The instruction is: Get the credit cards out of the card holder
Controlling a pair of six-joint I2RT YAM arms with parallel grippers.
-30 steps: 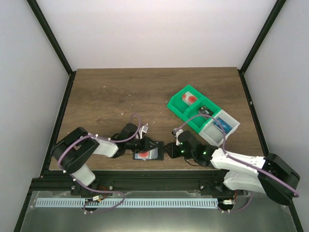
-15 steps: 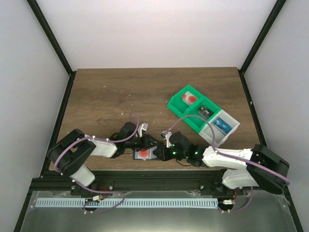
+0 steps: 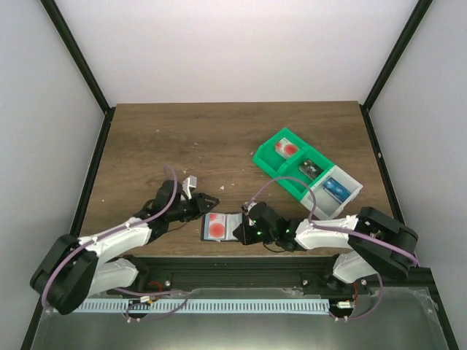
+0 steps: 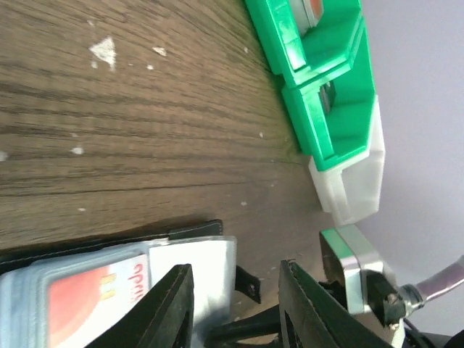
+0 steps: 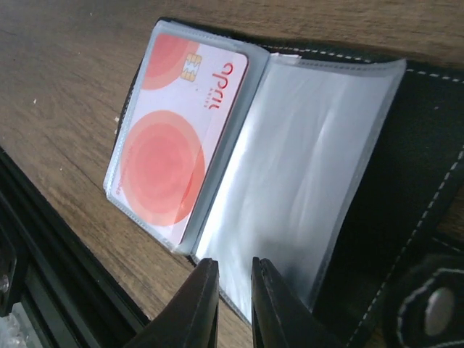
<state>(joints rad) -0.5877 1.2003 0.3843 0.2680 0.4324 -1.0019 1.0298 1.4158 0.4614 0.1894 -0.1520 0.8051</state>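
holder lies open on the table, a gripper at either side of it.
the holder lies flat and spread open at the table's near edge, with a white card marked in red tucked in its left clear sleeve. the right gripper is at the holder's right side, fingers almost together with their tips at the near edge of the right sleeve; whether they pinch it i cannot tell. the left gripper sits just beside the holder's far left corner, fingers apart, nothing in them. well beyond the holder to the far right stands a green tray with a red-blotched card in it, and a white tray touching it holds a blue card.
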